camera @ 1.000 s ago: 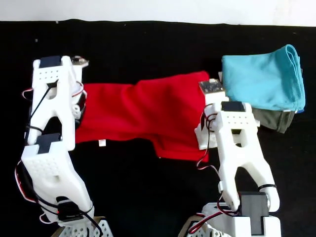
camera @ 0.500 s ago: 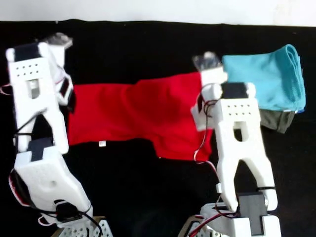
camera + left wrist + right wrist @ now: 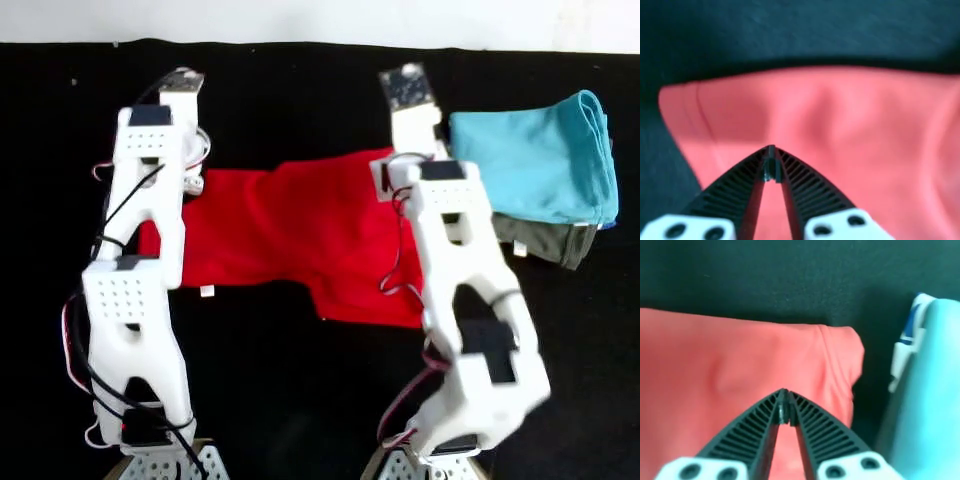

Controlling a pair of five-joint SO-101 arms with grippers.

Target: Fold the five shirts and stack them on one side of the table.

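Fingers (image 3: 740, 185) of left gripper (image 3: 770, 169) are seen pressed together at the tips, with no cloth caught between them; red fabric lies below. Fingers (image 3: 817, 432) of right gripper (image 3: 784, 412) are likewise pressed together with nothing pinched, above the shirt's corner.

- Table (image 3: 300, 90): covered in black.
- Red shirt (image 3: 300, 230): laid flat across the table centre, long axis 9 to 3 o'clock, part-folded. Its position is unchanged from 0.5 s ago.
- Left arm (image 3: 140, 250): found over the shirt's 9 o'clock end. 0.5 s ago it was further out toward 9 o'clock, off the cloth edge; it has been swung inward.
- Right arm (image 3: 455, 260): found over the shirt's 3 o'clock end; wrist shifted slightly toward 11 o'clock since 0.5 s ago.
- Teal shirt (image 3: 540, 160): folded, at 2 o'clock on the table, stacked on a dark shirt (image 3: 545, 240). Both unmoved.
- White tag (image 3: 206, 291): at the red shirt's 6 o'clock edge.
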